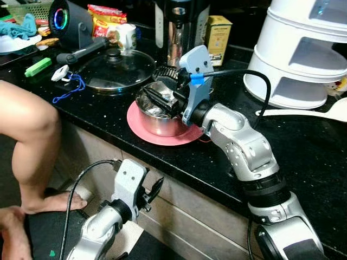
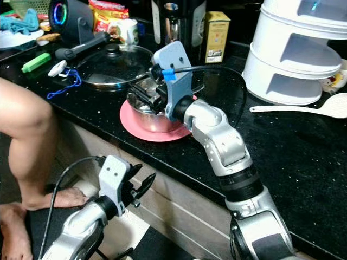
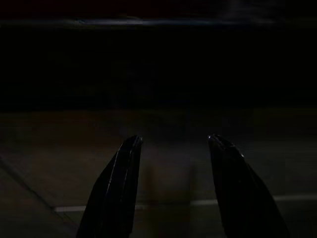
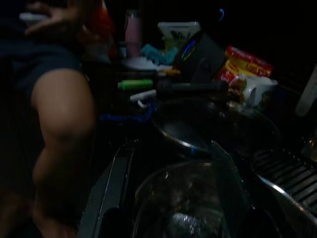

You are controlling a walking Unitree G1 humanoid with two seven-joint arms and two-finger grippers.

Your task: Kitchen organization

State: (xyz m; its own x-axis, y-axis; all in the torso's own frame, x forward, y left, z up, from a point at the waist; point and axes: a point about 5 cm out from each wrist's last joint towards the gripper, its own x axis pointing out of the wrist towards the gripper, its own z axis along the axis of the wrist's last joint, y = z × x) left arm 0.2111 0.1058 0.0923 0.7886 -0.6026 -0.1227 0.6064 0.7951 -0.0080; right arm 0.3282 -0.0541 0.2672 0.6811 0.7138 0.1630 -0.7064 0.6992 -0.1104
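A small steel pot [image 1: 157, 119] stands on a round pink mat [image 1: 165, 138] on the black counter [image 1: 303, 157]. My right gripper [image 1: 156, 92] hangs over the pot's far rim, open, both fingers over the bowl; the right wrist view shows the pot [image 4: 183, 208] below the two fingers [image 4: 116, 183]. Whether the fingers touch the rim I cannot tell. Low in front of the cabinet, my left gripper [image 1: 153, 194] hangs open with nothing in it; in the dark left wrist view its fingers [image 3: 116, 188] stand apart.
Behind the pot lie a glass lid [image 1: 114, 70], a steel kettle [image 1: 179, 27] and a yellow box [image 1: 218, 38]. A white tiered steamer [image 1: 303, 54] and white spoon [image 1: 303, 112] are at right. A person's bare leg [image 1: 30, 135] stands at left.
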